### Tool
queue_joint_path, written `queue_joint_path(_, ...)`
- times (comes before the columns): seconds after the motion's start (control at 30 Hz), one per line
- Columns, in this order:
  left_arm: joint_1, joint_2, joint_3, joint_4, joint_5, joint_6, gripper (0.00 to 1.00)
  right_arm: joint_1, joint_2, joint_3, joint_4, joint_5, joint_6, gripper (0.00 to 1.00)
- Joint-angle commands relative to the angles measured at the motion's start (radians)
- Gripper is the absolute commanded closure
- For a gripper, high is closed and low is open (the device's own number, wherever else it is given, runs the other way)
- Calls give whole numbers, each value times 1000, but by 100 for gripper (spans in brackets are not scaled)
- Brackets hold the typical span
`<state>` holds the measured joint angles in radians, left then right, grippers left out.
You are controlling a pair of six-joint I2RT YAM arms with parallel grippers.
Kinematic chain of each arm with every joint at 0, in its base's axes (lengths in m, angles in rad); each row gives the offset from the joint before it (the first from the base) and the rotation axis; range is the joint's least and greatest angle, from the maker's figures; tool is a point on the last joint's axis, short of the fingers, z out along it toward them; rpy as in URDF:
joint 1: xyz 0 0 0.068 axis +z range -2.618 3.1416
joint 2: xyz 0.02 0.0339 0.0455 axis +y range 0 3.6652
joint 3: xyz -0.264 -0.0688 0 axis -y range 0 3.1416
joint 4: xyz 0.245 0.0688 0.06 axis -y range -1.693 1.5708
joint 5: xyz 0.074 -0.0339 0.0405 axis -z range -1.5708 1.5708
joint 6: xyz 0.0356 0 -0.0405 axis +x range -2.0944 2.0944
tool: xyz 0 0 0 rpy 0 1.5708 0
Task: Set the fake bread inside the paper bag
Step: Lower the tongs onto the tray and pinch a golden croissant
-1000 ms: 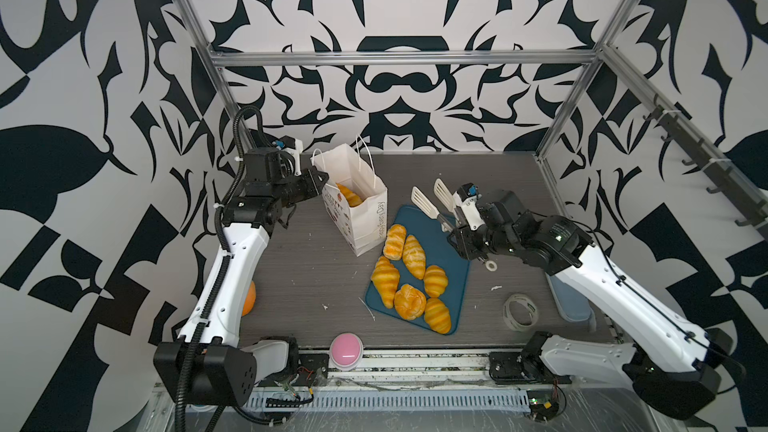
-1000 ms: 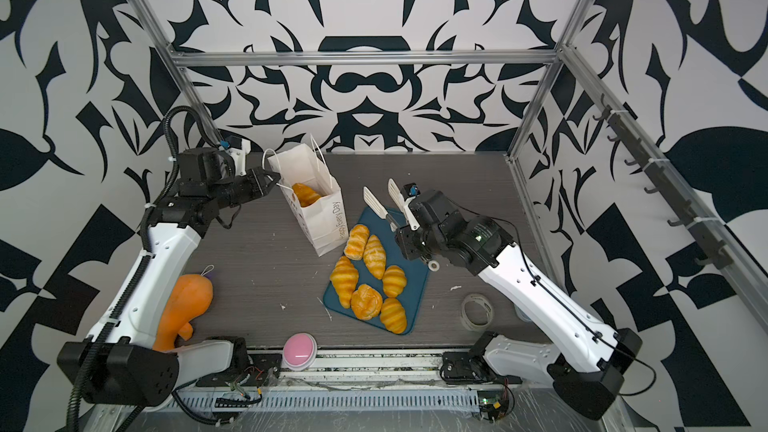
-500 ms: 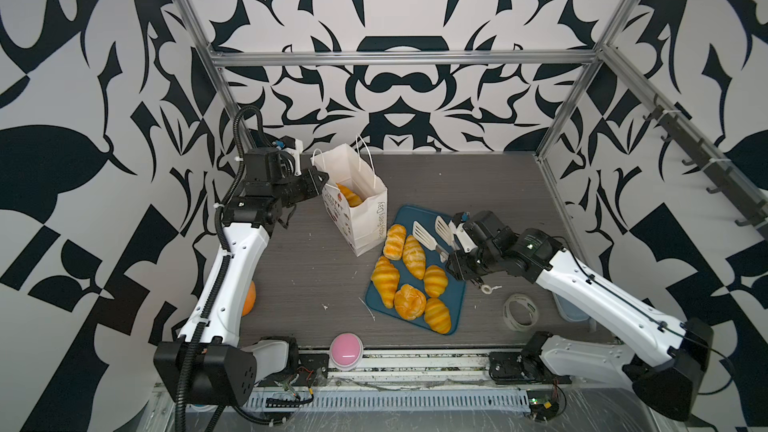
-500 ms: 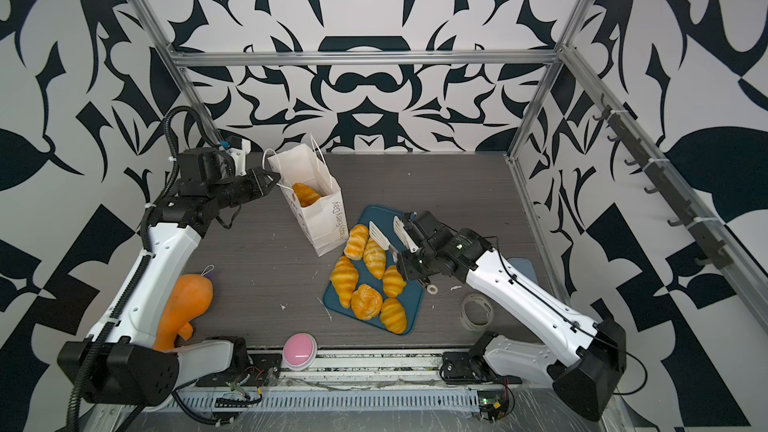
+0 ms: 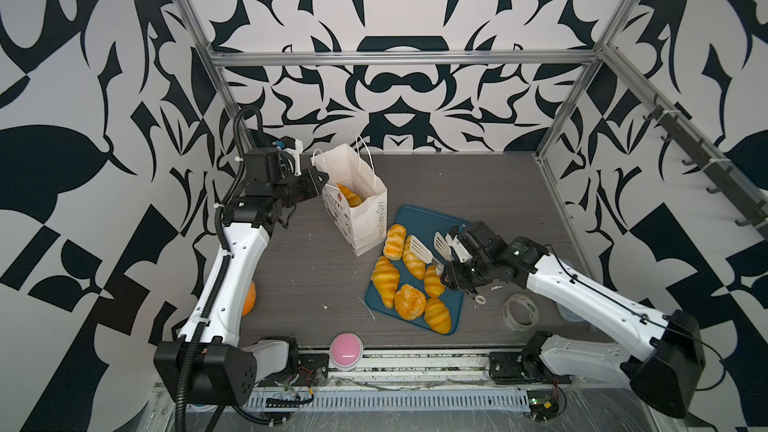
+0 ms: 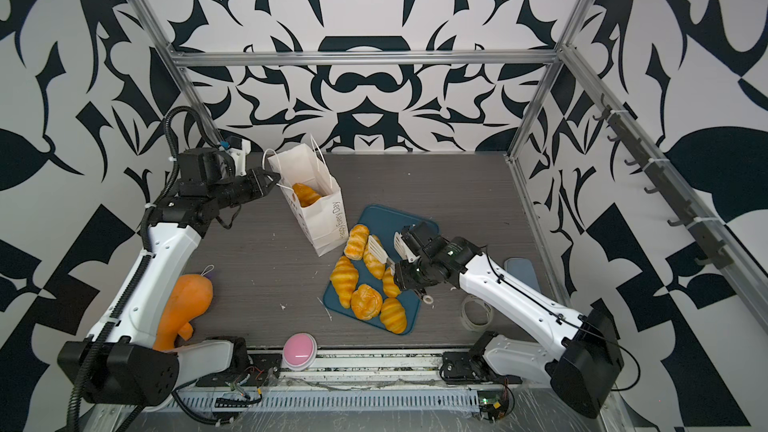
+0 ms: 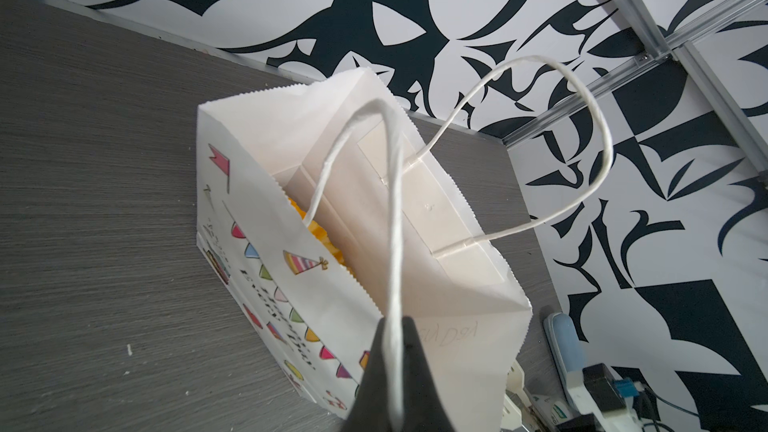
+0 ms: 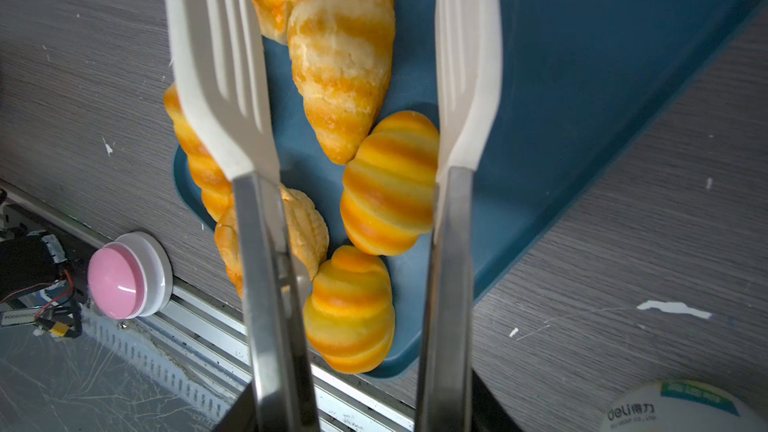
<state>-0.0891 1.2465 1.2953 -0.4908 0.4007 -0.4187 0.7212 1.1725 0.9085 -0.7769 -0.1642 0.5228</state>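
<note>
Fake bread (image 5: 385,280) lies mostly on the blue tray (image 5: 419,218) at lower centre of both top views, six pieces huddled close. One more piece (image 5: 349,196) sits inside the paper bag (image 5: 368,222), which stands upright on the tabletop (image 5: 457,184) just up-left of the tray. My left jaws are pinched tight on the bag's cord handle (image 7: 392,243). My right jaws hold tongs (image 8: 224,76), whose white blades are spread over the tray. In the right wrist view a striped croissant (image 8: 388,184) shows between them.
</note>
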Motion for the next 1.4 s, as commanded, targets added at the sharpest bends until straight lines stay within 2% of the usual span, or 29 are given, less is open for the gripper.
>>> queue_joint_path(0.0, 5, -1, -16, 7, 7, -1, 100, -2, 2, -2, 66, -20, 14, 46)
queue_joint_path(1.13, 5, 5, -17, 5, 6, 0, 100, 1, 144, -23, 137, -71, 0, 46)
queue_joint_path(1.37, 6, 6, -17, 5, 6, -1, 100, 1, 141, -34, 139, -73, 1, 52)
